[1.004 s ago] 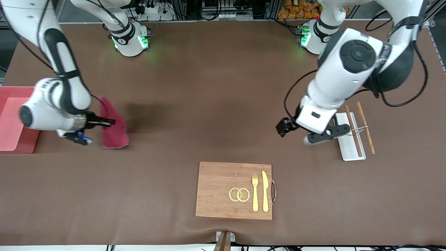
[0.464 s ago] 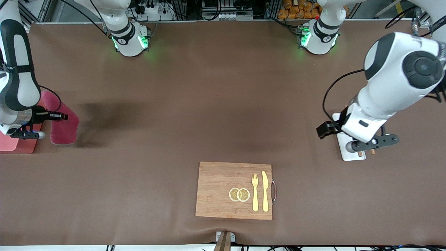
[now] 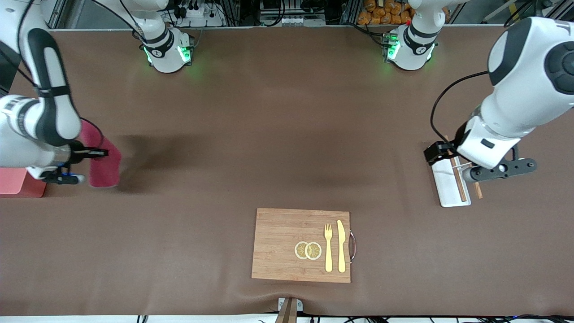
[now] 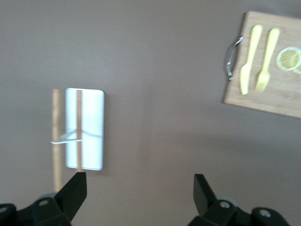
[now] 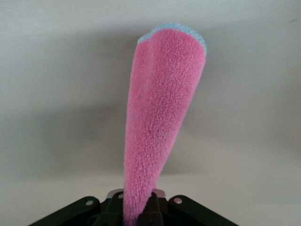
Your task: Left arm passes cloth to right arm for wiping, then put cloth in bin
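Right gripper (image 3: 101, 153) clenched on the hanging cloth (image 3: 104, 162) just beside the bin (image 3: 18, 183), left gripper (image 4: 140, 188) spread empty, apparently over the white tray (image 3: 445, 181)

magenta-pink cloth (image 3: 104, 158) edged pale blue, pink bin (image 3: 18, 181), brown table (image 3: 269, 134)

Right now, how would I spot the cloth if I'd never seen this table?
Go to the right arm's end of the table, where the pink bin sits at the edge. Beside it, the right gripper holds the cloth, shut on it. It is the only soft, fuzzy magenta thing, hanging rather than lying flat.
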`<control>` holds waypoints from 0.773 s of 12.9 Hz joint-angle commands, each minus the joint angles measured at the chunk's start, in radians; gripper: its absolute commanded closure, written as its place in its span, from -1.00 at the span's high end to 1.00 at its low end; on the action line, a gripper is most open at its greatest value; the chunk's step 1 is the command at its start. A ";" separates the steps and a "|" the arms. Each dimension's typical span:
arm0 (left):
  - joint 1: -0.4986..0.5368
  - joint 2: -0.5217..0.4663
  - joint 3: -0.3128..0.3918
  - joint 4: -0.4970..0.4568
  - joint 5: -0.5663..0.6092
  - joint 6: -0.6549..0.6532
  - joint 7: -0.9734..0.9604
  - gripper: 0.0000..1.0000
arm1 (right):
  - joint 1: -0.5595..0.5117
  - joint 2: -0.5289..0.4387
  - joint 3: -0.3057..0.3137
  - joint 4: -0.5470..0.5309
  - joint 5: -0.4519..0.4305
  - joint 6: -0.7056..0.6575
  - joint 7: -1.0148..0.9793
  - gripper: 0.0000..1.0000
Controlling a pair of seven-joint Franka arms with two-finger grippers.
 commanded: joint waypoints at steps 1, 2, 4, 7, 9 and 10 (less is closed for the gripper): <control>-0.071 -0.090 0.141 -0.080 -0.004 -0.003 0.118 1.00 | 0.122 -0.022 -0.003 -0.024 0.048 -0.007 0.193 -1.00; -0.095 -0.107 0.178 -0.095 -0.006 -0.003 0.150 1.00 | 0.171 -0.025 -0.003 -0.024 0.079 -0.013 0.266 -1.00; -0.111 -0.133 0.217 -0.120 -0.010 -0.003 0.211 1.00 | 0.259 -0.031 -0.004 -0.024 0.149 -0.018 0.389 -1.00; -0.120 -0.085 0.203 -0.112 -0.110 0.005 0.189 1.00 | 0.405 -0.057 -0.004 -0.018 0.208 -0.010 0.617 -1.00; -0.157 -0.050 0.192 -0.103 -0.176 0.013 0.154 1.00 | 0.426 -0.071 -0.004 -0.014 0.210 -0.012 0.649 -1.00; -0.173 -0.032 0.191 -0.097 -0.208 0.020 0.140 1.00 | 0.423 -0.078 -0.004 -0.011 0.210 -0.016 0.647 -1.00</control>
